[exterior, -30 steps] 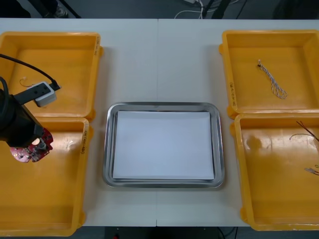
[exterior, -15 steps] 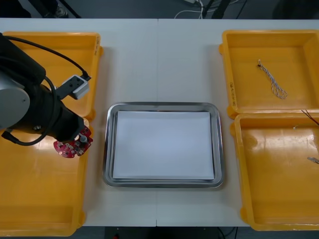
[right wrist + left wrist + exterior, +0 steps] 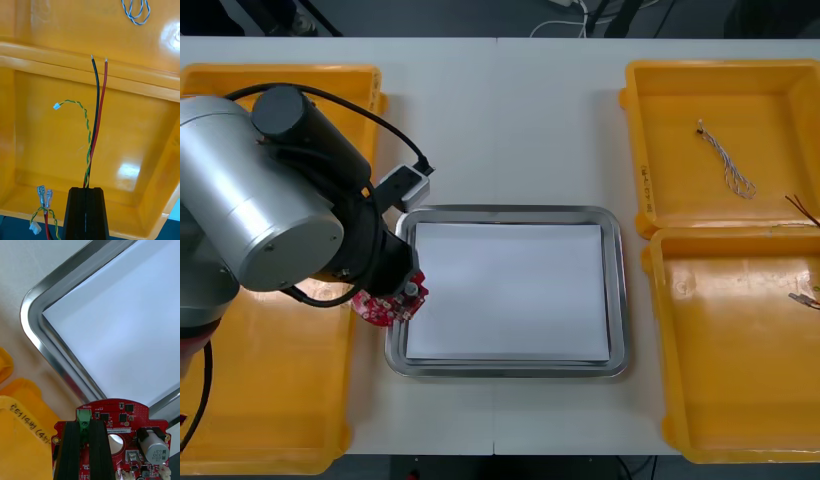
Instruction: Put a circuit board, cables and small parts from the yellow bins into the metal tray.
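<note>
**tablecam_tom:** ok, where's the circuit board right now? I'm standing on the wrong side of the big silver arm.

**benchlurker:** the left gripper has it. Both black fingers are clamped onto the round red board, one on each side of its little green connector. It's right at the left rim of the metal tray, partly over the rim and partly over the strip of table between the tray and the near left bin. Can't tell from here whether it's touching the rim. The tray is white inside, btw.

**tablecam_tom:** nice. And the right gripper?

**benchlurker:** its fingers are pressed together on a bunch of cables: a black one, a red one and a twisted yellow-green one, all sticking out from the fingertips. It's above the near right bin. Their other end, with connectors, hangs in the air just beside the fingers. The blue and white twisted cable is lying in the far right bin, well apart from both grippers.
</note>
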### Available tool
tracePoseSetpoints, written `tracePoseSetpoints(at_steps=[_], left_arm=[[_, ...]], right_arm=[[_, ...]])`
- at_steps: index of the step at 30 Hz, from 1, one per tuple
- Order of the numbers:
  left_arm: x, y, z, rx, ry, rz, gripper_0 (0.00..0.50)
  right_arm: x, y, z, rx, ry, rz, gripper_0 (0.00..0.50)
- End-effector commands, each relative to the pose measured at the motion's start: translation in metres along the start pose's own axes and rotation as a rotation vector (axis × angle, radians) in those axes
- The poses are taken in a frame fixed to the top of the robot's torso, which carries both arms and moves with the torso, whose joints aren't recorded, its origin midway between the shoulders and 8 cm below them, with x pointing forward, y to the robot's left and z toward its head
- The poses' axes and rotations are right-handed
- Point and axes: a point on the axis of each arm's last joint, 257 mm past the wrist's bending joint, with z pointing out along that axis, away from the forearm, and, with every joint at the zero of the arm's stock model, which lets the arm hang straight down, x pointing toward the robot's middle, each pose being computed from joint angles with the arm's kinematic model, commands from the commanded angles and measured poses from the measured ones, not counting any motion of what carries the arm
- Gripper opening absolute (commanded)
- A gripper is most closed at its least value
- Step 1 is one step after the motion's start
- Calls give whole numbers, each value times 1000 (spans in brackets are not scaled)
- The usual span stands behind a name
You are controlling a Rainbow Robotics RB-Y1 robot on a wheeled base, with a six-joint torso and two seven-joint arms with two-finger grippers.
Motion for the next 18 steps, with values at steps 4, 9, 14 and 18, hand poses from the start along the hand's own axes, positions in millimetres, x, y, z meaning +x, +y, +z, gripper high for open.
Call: tracePoseSetpoints(at_steps=[4, 9, 14, 18], left_arm=[[-13, -28, -1, -20, -35, -42, 0], [-19, -38, 5, -23, -60, -41, 0], [-24, -44, 16, -24, -75, -43, 0], [-28, -50, 27, -15, -91, -52, 0]], right_arm=[[-19, 4, -32, 54, -86, -43, 0], [-23, 19, -33, 18, -86, -79, 0], [-32, 40, -35, 6, -92, -153, 0], [-36, 59, -32, 5, -81, -227, 0]])
